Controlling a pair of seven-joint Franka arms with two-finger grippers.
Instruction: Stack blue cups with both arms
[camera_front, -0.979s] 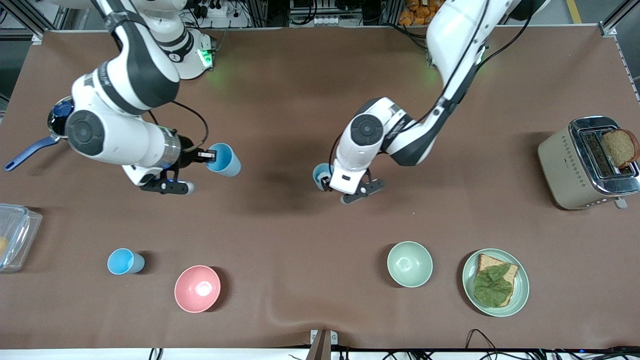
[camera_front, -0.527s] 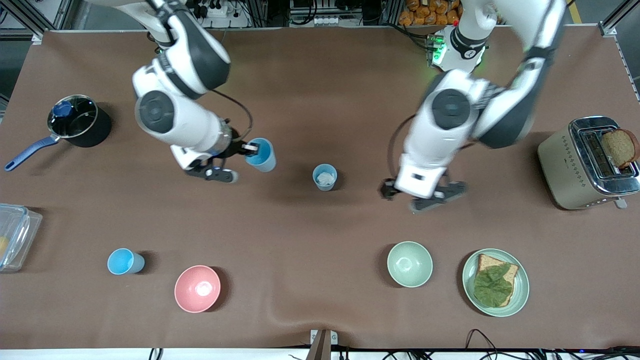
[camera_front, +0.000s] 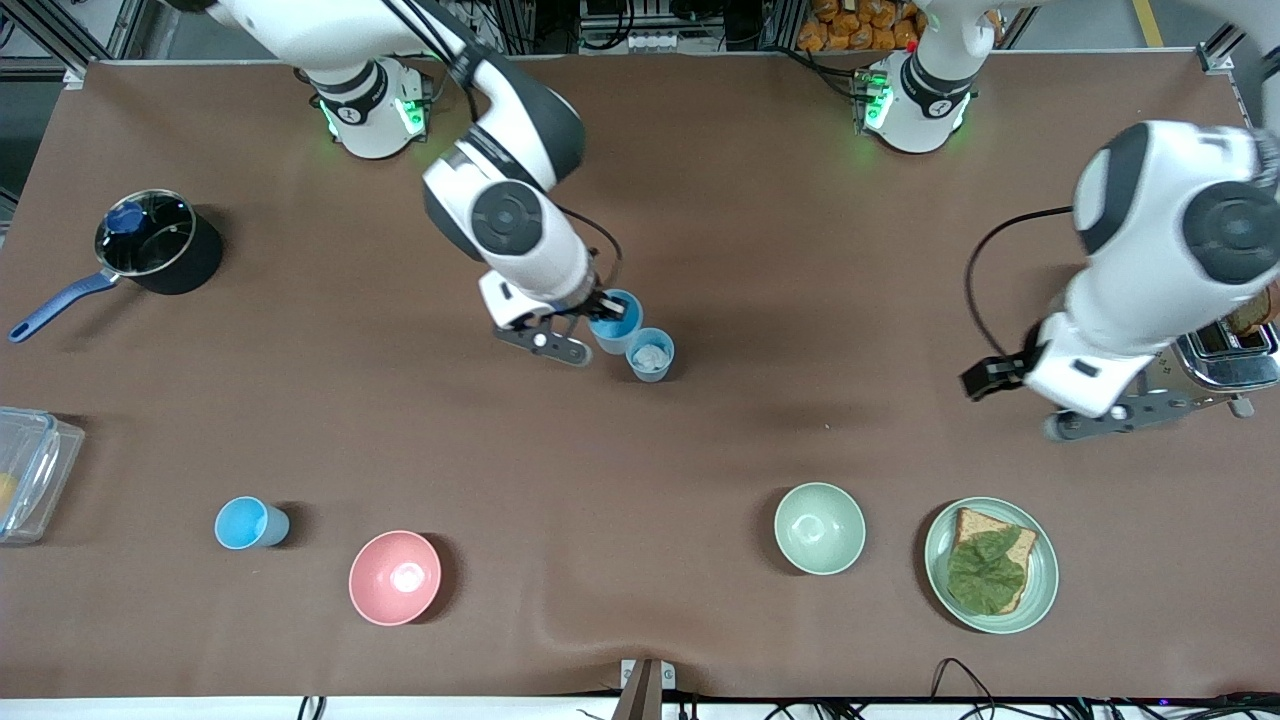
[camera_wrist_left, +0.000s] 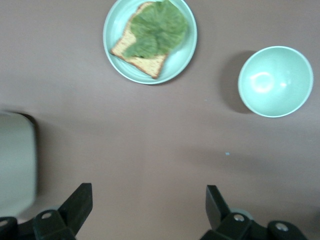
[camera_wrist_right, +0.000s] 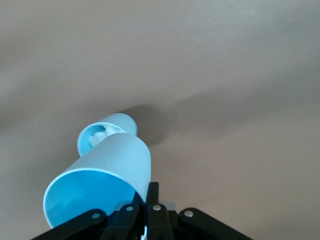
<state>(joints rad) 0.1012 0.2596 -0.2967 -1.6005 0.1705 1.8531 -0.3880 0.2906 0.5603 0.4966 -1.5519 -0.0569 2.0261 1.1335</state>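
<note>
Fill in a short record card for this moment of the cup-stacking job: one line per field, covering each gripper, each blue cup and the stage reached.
right gripper: shut on held blue cup, over the table beside the standing cup
standing cup: upright mid-table, something pale inside
third blue cup: alone, near the pink bowl
left gripper: open, empty, by the toaster
stage: cups not yet stacked

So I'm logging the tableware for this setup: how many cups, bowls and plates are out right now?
Cups: 3 - one held in the right pincer, one standing on the table beside it, one near the pink bowl.
Bowls: 2 - pink, pale green.
Plates: 1.
Total: 6.
</note>
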